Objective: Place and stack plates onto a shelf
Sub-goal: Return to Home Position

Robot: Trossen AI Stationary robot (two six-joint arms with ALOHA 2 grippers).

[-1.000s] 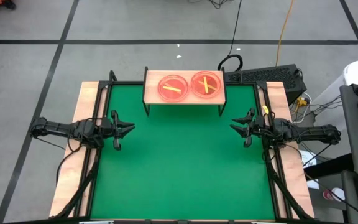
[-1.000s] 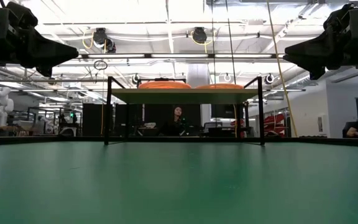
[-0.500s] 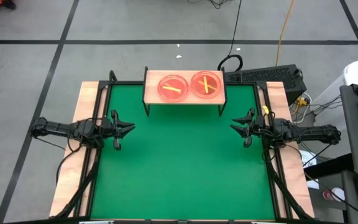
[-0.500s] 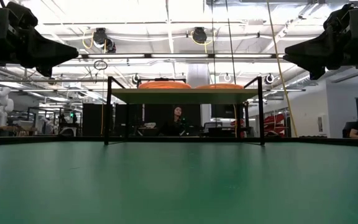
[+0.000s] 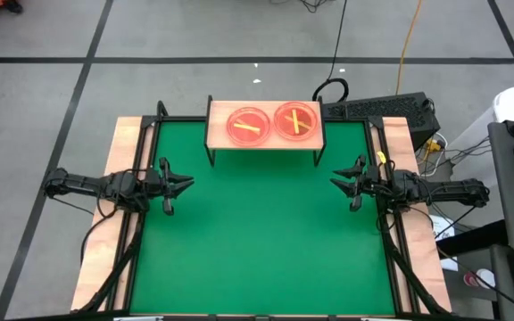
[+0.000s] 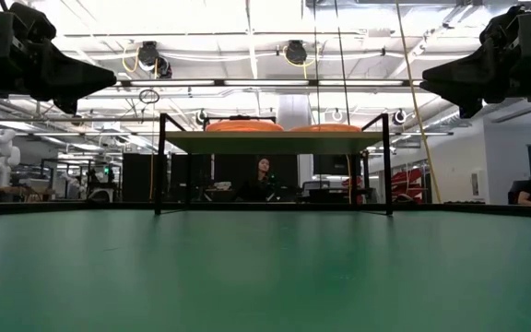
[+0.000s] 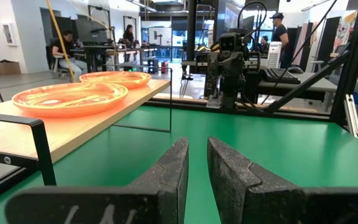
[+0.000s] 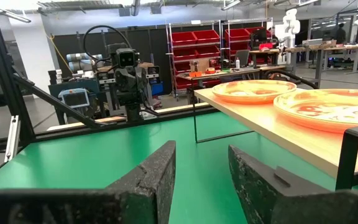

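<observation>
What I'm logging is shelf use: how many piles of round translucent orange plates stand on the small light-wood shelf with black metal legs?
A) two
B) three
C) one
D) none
A: the high view shows one orange-topped pile and a second pile side by side on the shelf, each with a yellow stripe across its top plate.

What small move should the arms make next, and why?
Probably none, beyond resting where they are. All visible plates sit in two stacks on the shelf. No plate lies on the green table. The left tool and right tool are open, holding nothing, at the table's sides.
</observation>
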